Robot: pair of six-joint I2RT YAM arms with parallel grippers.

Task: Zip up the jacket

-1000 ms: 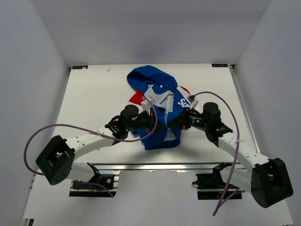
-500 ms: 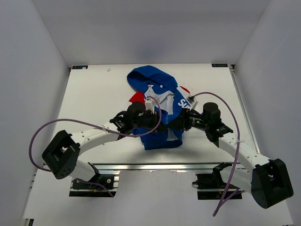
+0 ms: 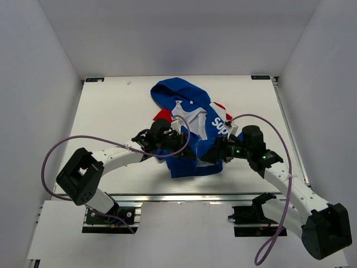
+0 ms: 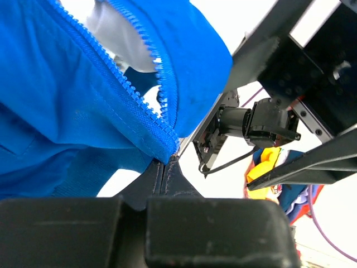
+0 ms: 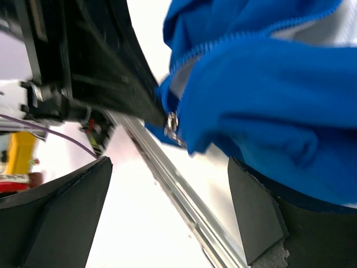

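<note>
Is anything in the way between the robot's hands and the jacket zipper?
Nothing visible. The left gripper pinches the jacket at the zipper's bottom, and the right gripper, jaws open, faces the zipper pull directly.

From above, the left tool (image 3: pixel 186 151) and right tool (image 3: pixel 210 157) hide the lower front of the jacket (image 3: pixel 184 97); its zipper pull (image 5: pixel 172 124) is blurred.
</note>
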